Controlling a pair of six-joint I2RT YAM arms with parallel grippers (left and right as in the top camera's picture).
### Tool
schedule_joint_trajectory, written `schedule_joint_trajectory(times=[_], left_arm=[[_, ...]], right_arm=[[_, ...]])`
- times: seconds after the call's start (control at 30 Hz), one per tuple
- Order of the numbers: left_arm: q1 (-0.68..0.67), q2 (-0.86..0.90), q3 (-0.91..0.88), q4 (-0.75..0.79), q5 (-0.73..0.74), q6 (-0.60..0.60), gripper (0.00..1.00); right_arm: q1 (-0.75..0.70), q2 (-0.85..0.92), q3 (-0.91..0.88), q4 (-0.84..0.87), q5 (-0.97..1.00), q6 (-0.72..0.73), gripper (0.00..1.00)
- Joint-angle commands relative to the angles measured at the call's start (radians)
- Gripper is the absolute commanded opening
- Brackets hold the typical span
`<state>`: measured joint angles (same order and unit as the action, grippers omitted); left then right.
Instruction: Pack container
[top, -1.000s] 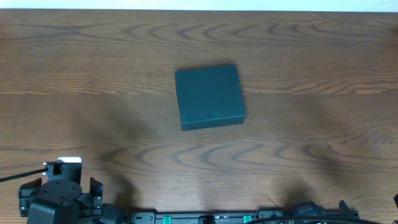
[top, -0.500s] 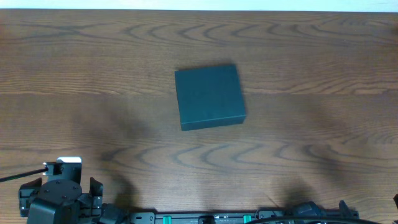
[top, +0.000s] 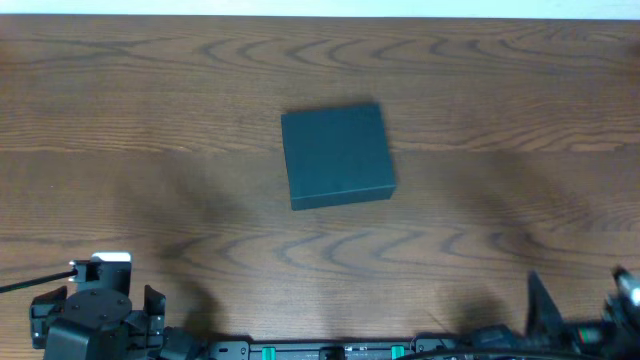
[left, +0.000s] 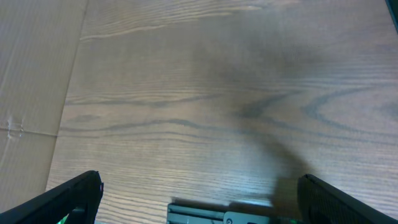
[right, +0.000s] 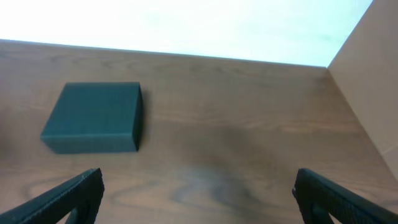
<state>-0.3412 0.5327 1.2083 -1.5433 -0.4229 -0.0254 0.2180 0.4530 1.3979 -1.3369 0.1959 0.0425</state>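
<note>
The container is a dark teal square box lying shut in the middle of the wooden table. It also shows in the right wrist view at the left, well ahead of the fingers. My right gripper is open and empty over bare wood; in the overhead view its fingers show at the bottom right edge. My left gripper is open and empty over bare wood. Its arm base sits at the bottom left, far from the container.
The wooden table fills the overhead view. A cardboard surface lies beyond the table's left edge, and another beyond its right edge. A black rail runs along the front edge.
The right arm has come into the overhead view at the bottom right edge. The container and the left arm have not moved.
</note>
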Motion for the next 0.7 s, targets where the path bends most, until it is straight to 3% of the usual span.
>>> schedule_joint_trajectory(times=[0.0, 0.13, 0.3, 0.47, 0.67], left_arm=[[0.004, -0.005, -0.002, 0.0, -0.012, -0.001, 0.98], [0.004, -0.005, -0.002, 0.0, -0.012, -0.001, 0.98], [0.004, -0.005, -0.002, 0.0, -0.012, -0.001, 0.98], [0.004, -0.005, -0.002, 0.0, -0.012, -0.001, 0.98], [0.004, -0.005, -0.002, 0.0, -0.012, -0.001, 0.99]], right_arm=[[-0.071, 0.008, -0.175, 0.146, -0.056, 0.014, 0.99], [-0.174, 0.008, -0.449, 0.515, -0.189, 0.013, 0.99], [-0.199, -0.009, -0.729, 0.798, -0.23, 0.017, 0.99], [-0.199, -0.109, -0.938, 0.925, -0.23, 0.051, 0.99], [-0.199, -0.271, -1.07, 0.944, -0.23, 0.055, 0.99]])
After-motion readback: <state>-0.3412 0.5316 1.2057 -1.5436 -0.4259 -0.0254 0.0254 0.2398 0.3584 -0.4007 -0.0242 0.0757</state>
